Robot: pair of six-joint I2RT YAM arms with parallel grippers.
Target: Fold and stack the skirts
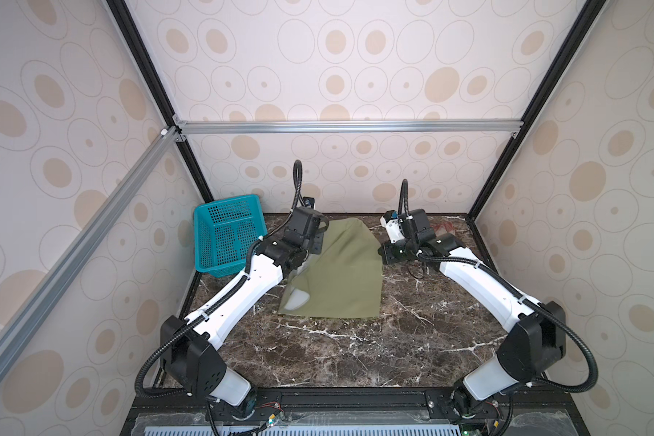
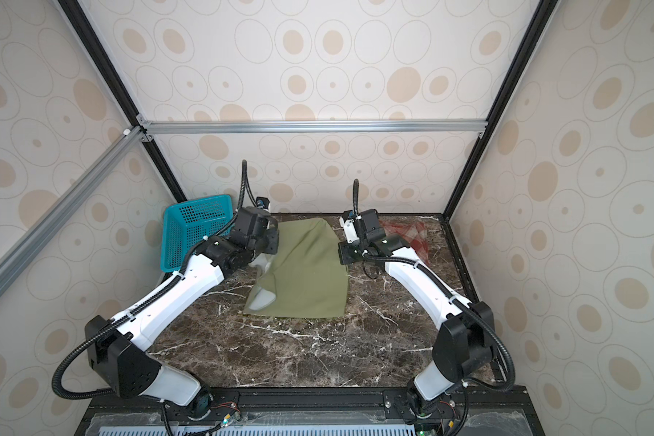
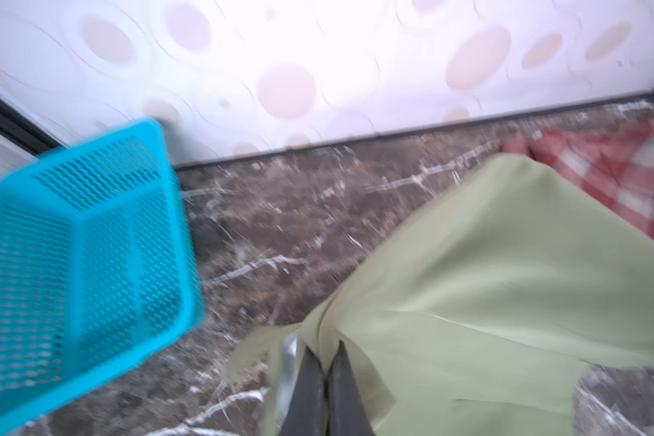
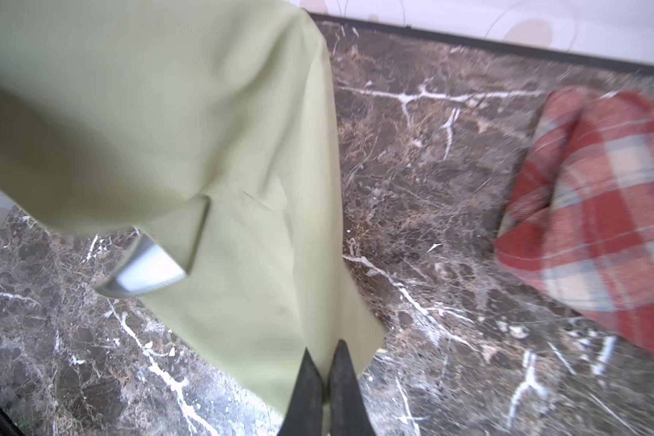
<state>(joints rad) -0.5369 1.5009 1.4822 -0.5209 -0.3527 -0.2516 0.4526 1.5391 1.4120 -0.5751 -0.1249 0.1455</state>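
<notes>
Matt olive cloth skirt (image 1: 340, 271), woolly plaid skirt (image 4: 597, 211), glossy marble table (image 1: 355, 351), perforated plastic basket (image 1: 223, 234)

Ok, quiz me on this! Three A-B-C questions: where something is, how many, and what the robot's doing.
1. Where is the basket? A. far left corner B. far right corner C. front middle
2. How many skirts show? A. one B. two C. three
3. What do the left tool and right tool do? A. hang open B. pinch the green skirt C. pinch the basket

1 A: it leans by the back wall, left.
2 B: green skirt and plaid skirt.
3 B: both are shut on its cloth.
</notes>
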